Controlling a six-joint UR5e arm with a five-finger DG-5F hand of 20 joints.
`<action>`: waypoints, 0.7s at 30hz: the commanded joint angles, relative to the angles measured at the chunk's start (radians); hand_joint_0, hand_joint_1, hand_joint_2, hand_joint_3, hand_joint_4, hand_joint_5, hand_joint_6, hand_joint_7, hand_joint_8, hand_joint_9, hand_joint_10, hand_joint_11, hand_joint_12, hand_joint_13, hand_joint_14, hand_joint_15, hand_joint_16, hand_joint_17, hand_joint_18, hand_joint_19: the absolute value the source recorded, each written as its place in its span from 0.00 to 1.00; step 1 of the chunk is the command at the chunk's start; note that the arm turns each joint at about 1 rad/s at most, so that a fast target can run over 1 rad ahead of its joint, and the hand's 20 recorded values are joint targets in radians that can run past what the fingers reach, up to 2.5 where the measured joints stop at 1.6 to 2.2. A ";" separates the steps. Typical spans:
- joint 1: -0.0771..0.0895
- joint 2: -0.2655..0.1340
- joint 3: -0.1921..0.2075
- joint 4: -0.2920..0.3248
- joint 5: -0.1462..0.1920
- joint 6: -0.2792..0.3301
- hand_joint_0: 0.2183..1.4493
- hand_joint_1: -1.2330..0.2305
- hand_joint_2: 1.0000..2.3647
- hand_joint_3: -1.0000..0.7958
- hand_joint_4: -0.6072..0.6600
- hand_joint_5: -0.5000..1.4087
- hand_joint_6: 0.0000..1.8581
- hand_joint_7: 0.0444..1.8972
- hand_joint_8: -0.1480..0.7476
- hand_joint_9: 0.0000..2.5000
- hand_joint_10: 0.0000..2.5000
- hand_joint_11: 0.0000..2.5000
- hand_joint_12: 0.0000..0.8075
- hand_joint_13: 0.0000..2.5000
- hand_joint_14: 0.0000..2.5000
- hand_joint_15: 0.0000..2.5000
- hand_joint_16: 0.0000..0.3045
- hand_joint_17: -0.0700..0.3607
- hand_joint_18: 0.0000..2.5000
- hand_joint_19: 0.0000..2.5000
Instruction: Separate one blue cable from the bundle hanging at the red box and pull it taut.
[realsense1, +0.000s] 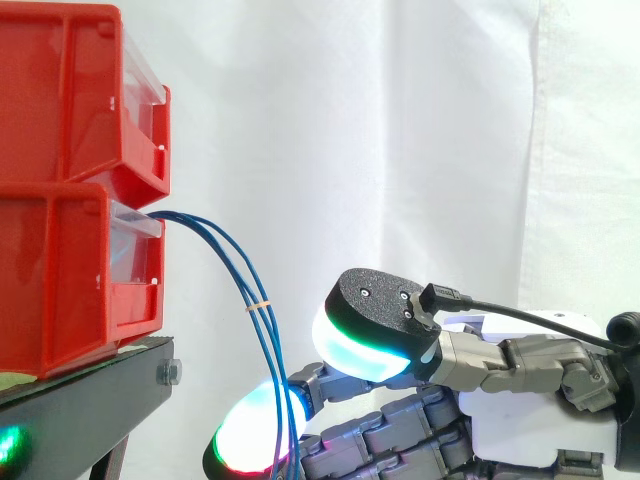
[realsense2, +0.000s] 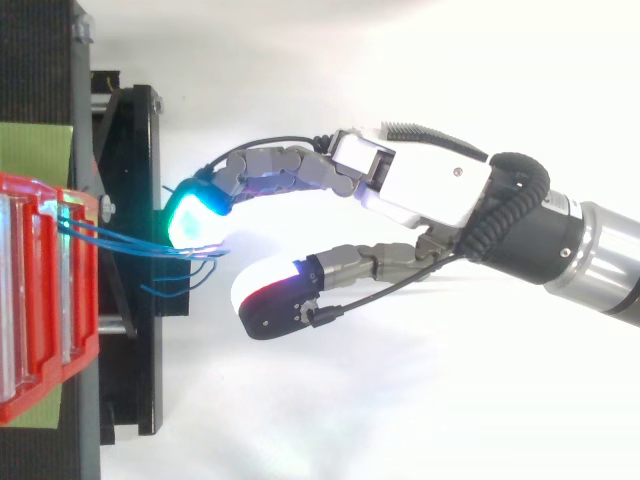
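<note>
Side view, red bins (realsense1: 70, 200) on black stand (realsense1: 80, 400), white curtain (realsense1: 400, 120) behind, blue cables (realsense1: 257, 297) hanging, hand (realsense1: 520, 420) with fingers (realsense1: 245, 440) apart.

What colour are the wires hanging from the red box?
The wires are blue, clearest in the side view.

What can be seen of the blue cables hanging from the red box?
The blue cables are thin strands leaving the front of the lower red box, arching outward and hanging down slack. A small pale tie binds them midway. Lower, they run across a glowing tip of the hand's fingers; the thumb stands apart, so nothing pinches them. Seen from above, they fan slightly.
</note>
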 joint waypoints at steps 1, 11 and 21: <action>0.001 0.000 0.000 0.008 -0.002 -0.002 0.27 0.41 0.00 0.28 0.69 0.17 0.27 0.48 0.46 0.24 0.00 0.09 0.44 0.23 0.00 0.09 0.17 0.43 0.16 0.14; 0.001 0.000 0.000 0.042 -0.002 -0.004 0.28 0.41 0.00 0.28 0.69 0.18 0.27 0.48 0.46 0.25 0.00 0.10 0.43 0.24 0.00 0.10 0.17 0.43 0.16 0.15; 0.001 0.000 0.029 0.044 -0.007 -0.002 0.28 0.44 0.00 0.28 0.68 0.18 0.27 0.54 0.47 0.27 0.00 0.11 0.44 0.25 0.00 0.11 0.16 0.42 0.16 0.15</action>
